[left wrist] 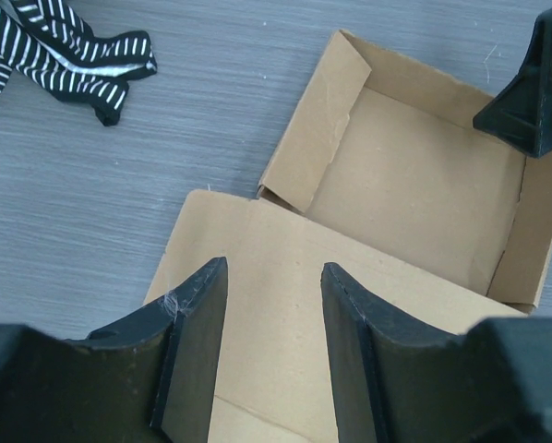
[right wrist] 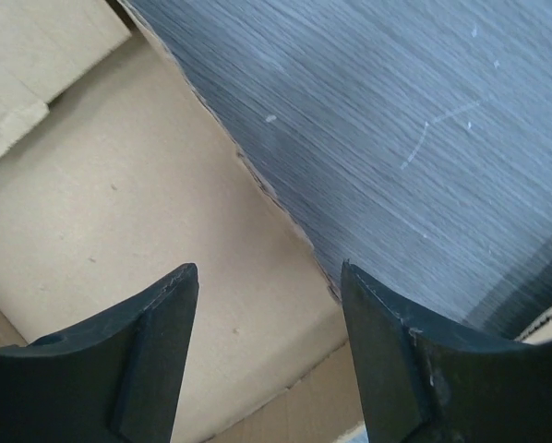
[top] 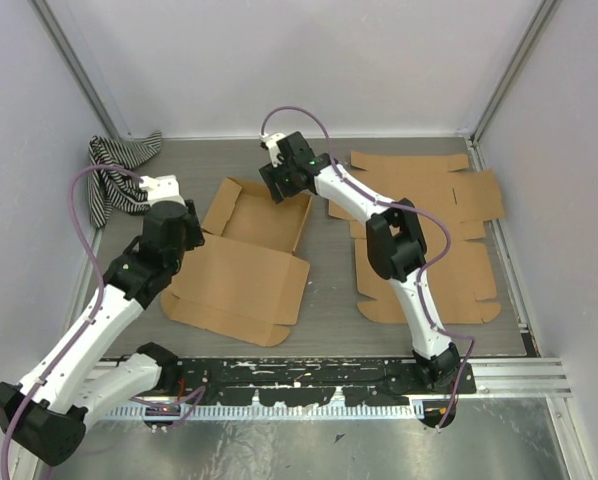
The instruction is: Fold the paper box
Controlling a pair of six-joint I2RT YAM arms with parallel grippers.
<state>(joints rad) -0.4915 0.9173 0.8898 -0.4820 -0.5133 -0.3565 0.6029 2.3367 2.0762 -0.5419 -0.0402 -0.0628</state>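
Left gripper [left wrist: 274,277] is about half open and holding nothing. It hovers over the flat lid panel [left wrist: 244,231] of the cardboard box [top: 256,215], and the panel shows straight through the gap between the fingers. The box tray [left wrist: 424,175] sits just ahead of those fingertips, open side up, with its left wall [left wrist: 318,120] standing and the lid panel joined along its near side. Right gripper [right wrist: 269,277] is wide open and also empty, hanging over the tray's far right edge. That edge [right wrist: 276,208] runs diagonally through the gap, and I can't see it touching either finger. Tray floor [right wrist: 119,231] is under one finger, bare grey table [right wrist: 396,111] under the other. In the left wrist view one right finger shows dark at the tray's far corner, above the wall. Flat cardboard blanks [top: 429,190] lie to the right of the right gripper, apart from the box. A striped cloth [left wrist: 64,46] is beyond and left of the left gripper, not touching the cardboard.
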